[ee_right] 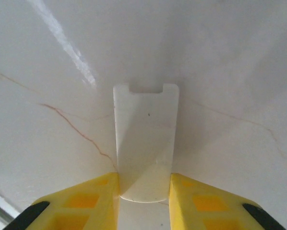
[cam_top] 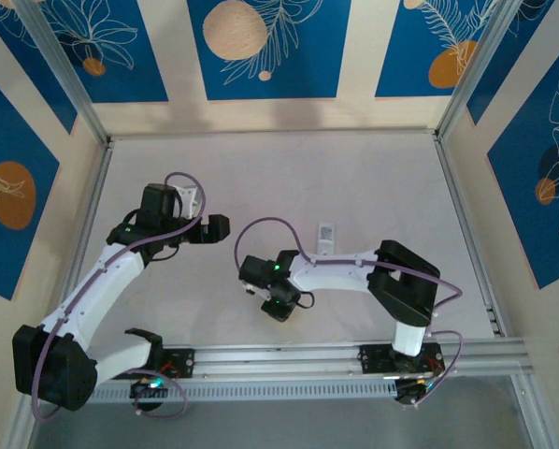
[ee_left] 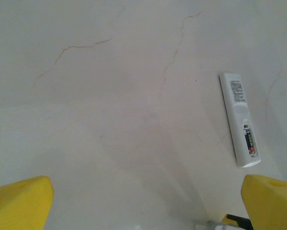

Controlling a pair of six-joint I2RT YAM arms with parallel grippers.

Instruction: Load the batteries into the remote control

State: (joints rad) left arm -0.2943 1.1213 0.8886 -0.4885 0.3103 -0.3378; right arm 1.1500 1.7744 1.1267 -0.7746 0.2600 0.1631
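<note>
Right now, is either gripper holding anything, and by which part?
Right gripper pinches the white battery cover by its two long edges, at the rounded end. Left gripper is open, holding nothing.

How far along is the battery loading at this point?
Done: the remote lies back-up with at least one battery in its open compartment; whether it is full I cannot tell. In hand: the right gripper pinches the battery cover by its edges. Remaining: fitting that cover onto the remote. The left gripper hangs open.
</note>
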